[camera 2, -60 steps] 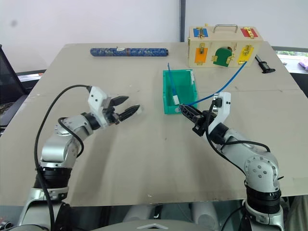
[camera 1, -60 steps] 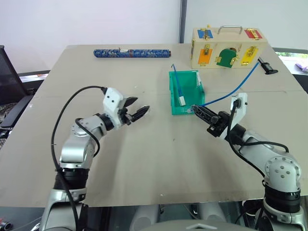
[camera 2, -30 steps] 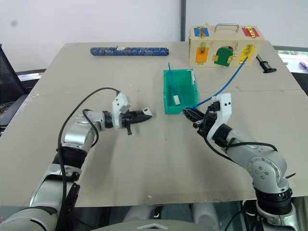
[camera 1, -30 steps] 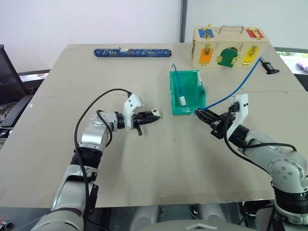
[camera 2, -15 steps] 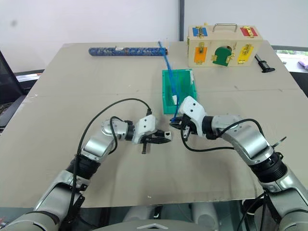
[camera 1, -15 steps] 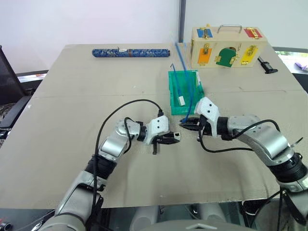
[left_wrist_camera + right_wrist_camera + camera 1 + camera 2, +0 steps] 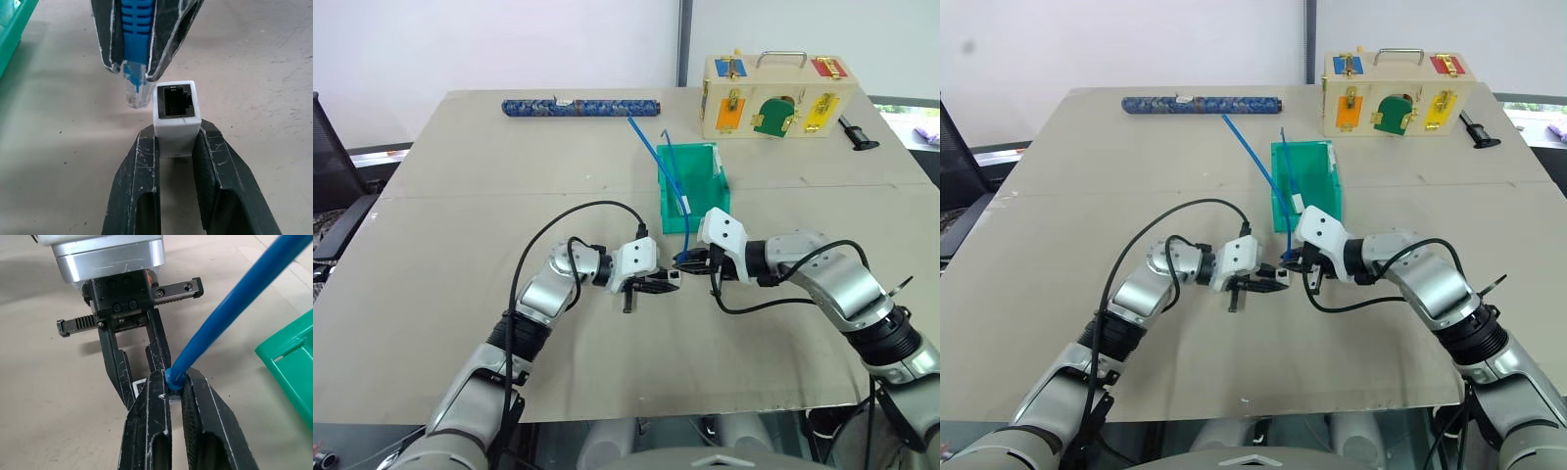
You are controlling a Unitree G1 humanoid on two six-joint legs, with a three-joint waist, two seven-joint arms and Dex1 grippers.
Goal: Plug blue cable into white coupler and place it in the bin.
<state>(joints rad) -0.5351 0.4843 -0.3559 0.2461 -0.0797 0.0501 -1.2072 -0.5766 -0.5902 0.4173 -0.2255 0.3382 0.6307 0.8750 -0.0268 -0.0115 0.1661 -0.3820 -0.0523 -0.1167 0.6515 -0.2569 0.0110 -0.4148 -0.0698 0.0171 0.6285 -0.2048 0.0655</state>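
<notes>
Facing, just apart: white coupler [image 7: 177, 108] in left hand [image 7: 176, 161], blue cable [image 7: 135, 29] in right hand [image 7: 139, 73].

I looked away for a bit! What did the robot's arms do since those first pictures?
Both arms swung inward. The left tool, gripping the white coupler, and the right tool, gripping the blue cable, now meet nose to nose; the plug sits beside the socket, not in. The cable's far end swung leftward. The bin and wooden box stayed put.

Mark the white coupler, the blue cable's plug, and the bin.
white coupler [image 7: 176, 108]: left wrist view, on its socket face.
blue cable [image 7: 133, 92]: left wrist view, on the clear plug tip.
bin [image 7: 705, 223]: left eye view, on its front wall.
</notes>
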